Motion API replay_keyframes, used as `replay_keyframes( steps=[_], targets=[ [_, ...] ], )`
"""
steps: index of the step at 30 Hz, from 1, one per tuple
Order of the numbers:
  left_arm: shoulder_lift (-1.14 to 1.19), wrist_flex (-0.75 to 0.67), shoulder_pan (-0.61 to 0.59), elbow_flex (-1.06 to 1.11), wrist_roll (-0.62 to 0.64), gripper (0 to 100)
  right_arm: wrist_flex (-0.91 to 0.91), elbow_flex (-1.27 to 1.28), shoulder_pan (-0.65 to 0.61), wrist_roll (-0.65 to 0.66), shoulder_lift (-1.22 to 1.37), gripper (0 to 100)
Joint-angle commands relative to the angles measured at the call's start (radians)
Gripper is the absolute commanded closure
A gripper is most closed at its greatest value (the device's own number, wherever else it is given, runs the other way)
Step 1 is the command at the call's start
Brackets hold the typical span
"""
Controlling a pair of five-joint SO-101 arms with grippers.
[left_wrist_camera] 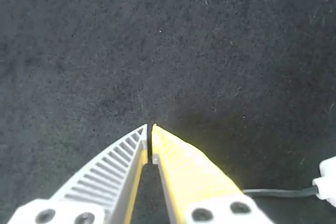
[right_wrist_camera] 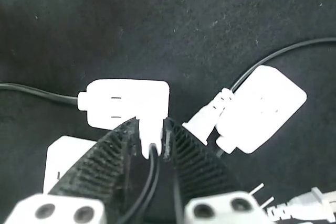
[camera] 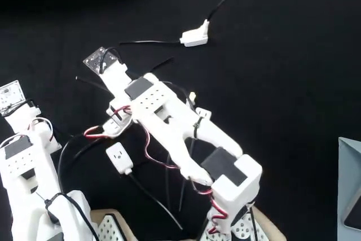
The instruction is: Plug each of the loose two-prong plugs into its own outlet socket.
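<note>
Right end effector pinches one plug; two others, three sockets nearby.

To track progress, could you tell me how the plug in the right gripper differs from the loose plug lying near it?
The held plug is clamped in the jaws of the right gripper; the loose plug lies free on the black cloth. The held plug's prongs are hidden against an outlet; the loose plug's two prongs are bare. Both are white.
</note>
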Motion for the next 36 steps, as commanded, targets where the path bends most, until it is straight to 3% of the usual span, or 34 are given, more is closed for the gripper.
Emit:
replay_keyframes(
  steps=[1, 10, 26, 36],
  targets=[
    [0.002, -0.021, -0.008, -0.059, 0.006, 97, 0.051, -0.073, 0.011, -0.021, 0.004, 98.7],
    [0.002, -0.021, -0.008, -0.059, 0.008, 97, 0.153, -0.147, -0.002, -0.087, -0.027, 98.7],
    [0.002, -0.021, -0.008, -0.058, 0.008, 97, 0.101, -0.062, -0.008, -0.083, 0.11, 98.7],
    [0.002, -0.021, -0.008, -0.058, 0.008, 97, -0.057, 0.113, -0.008, -0.043, 0.11, 98.7]
  ],
)
